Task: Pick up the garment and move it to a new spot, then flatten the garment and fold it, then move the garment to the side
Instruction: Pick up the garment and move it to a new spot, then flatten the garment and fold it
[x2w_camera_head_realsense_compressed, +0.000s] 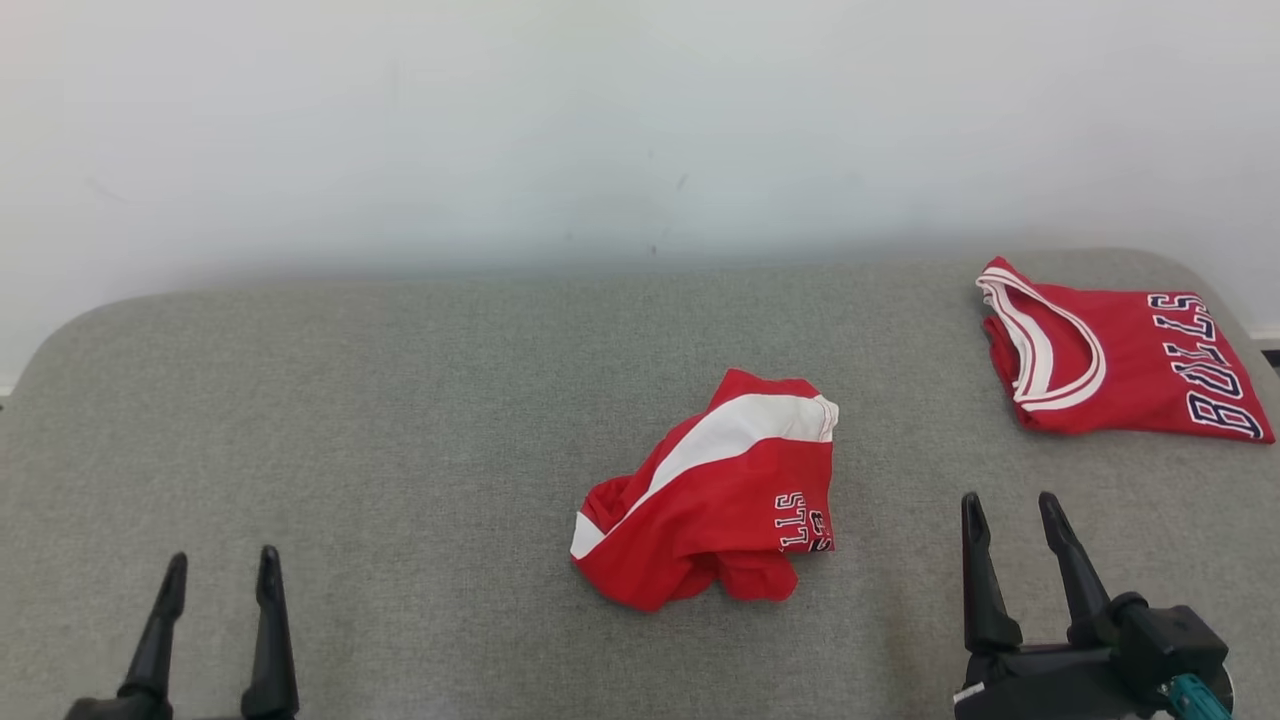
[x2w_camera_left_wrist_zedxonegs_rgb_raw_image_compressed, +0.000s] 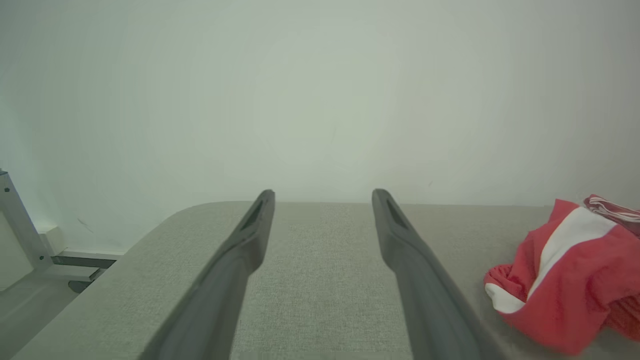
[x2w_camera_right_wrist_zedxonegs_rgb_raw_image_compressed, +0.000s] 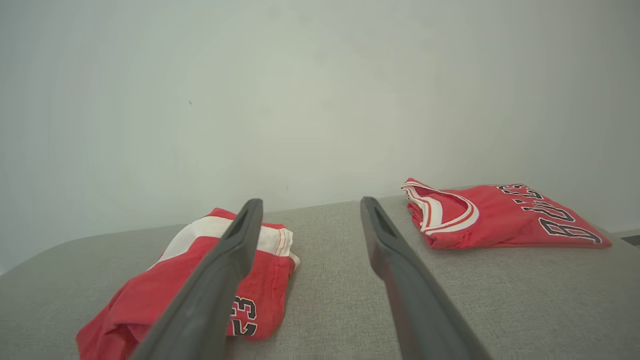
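Left side: left gripper (x2w_camera_head_realsense_compressed: 223, 555) sits at the lower left of the head view, over the grey padded table (x2w_camera_head_realsense_compressed: 400, 400). Its two dark fingers stand well apart and point toward the pale wall (x2w_camera_head_realsense_compressed: 600, 120). Nothing lies between them, only bare grey fabric. In the left wrist view a metal frame (x2w_camera_left_wrist_zedxonegs_rgb_raw_image_compressed: 15, 225) shows past the table's rounded corner.

Centre: crumpled garment (x2w_camera_head_realsense_compressed: 710, 500) lies on the table in a loose heap. It is red with a broad white band across the top, and part of a dark lettered print shows on its right edge. It is well apart from the left gripper, off to that gripper's right and a little farther from the robot. In the left wrist view it lies at the right edge, beyond the right-hand finger and not touching it.

Right side: right gripper (x2w_camera_head_realsense_compressed: 1008, 498) is at the lower right, fingers spread wide and holding nothing. The garment lies to its left, near but clear of the fingertips. In the right wrist view the left-hand finger crosses in front of the heap, where a "23" print shows; whether it touches cannot be told there.

Far right: folded jersey (x2w_camera_head_realsense_compressed: 1130, 370), red with white neck trim and "BULLS" lettering, lies flat near the table's far right corner, beyond the right gripper and apart from it.
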